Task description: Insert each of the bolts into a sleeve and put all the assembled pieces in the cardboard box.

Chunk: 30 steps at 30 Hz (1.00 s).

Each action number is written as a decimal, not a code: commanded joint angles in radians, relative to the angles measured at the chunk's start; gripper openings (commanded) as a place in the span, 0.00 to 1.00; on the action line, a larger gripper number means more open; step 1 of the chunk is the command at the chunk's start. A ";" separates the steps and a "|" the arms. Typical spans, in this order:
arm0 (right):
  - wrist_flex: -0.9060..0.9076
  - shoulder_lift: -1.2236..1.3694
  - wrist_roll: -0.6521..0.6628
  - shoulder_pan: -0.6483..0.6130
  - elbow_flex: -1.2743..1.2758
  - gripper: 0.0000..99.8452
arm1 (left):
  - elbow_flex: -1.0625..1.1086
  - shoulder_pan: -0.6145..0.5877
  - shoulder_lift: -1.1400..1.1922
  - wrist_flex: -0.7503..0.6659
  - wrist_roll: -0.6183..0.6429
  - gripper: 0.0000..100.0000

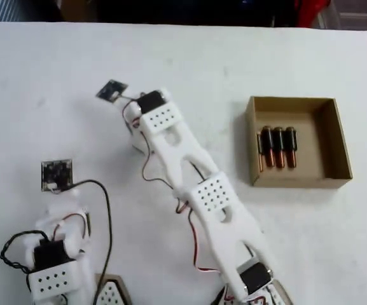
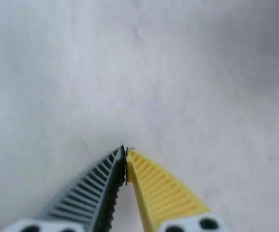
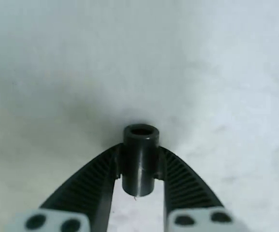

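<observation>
A black sleeve (image 3: 140,159) stands upright between the pads of my right gripper (image 3: 139,155), which is shut on it just above the white table; its open bore faces away from the wrist. In the high view the right arm (image 1: 161,121) stretches from the front edge to the table's middle left. My left gripper (image 2: 125,152) is shut with nothing between its grey and yellow fingers, low over bare table. The left arm (image 1: 56,260) sits folded at the front left. The cardboard box (image 1: 336,136) at the right holds three black-and-copper assembled pieces (image 1: 278,147) lying side by side.
A thin copper piece (image 1: 259,152) lies against the box's left wall. Loose wires (image 1: 107,216) trail from both arms over the table. White table surface spreads out at the back and far left.
</observation>
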 commanded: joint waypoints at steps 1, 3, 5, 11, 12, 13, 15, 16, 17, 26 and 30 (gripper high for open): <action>0.031 -0.016 0.011 0.012 -0.021 0.04 | -0.008 -0.008 -0.007 -0.021 -0.012 0.03; 0.048 -0.021 0.008 0.018 -0.026 0.01 | -0.008 -0.008 -0.007 -0.021 -0.012 0.03; 0.087 -0.030 0.006 0.025 -0.051 0.02 | -0.008 -0.008 -0.007 -0.021 -0.014 0.03; 0.136 -0.071 0.005 0.044 -0.103 0.02 | -0.008 -0.008 -0.007 -0.021 -0.014 0.03; 0.136 -0.081 0.005 0.045 -0.104 0.02 | -0.008 -0.008 -0.007 -0.021 -0.014 0.03; 0.137 -0.091 0.005 0.051 -0.103 0.02 | -0.008 -0.008 -0.007 -0.021 -0.014 0.03; 0.137 -0.117 -0.025 0.062 -0.098 0.02 | -0.008 -0.008 -0.007 -0.021 -0.014 0.03; 0.139 -0.131 -0.054 0.068 -0.098 0.02 | -0.008 -0.008 -0.007 -0.021 -0.014 0.03; 0.139 -0.148 -0.077 0.076 -0.098 0.02 | -0.008 -0.008 -0.007 -0.021 -0.014 0.03; 0.139 -0.364 -0.101 0.108 0.055 0.02 | -0.008 -0.008 -0.007 -0.021 -0.014 0.03; 0.139 -0.536 -0.101 0.102 0.226 0.02 | -0.008 -0.008 -0.007 -0.021 -0.014 0.03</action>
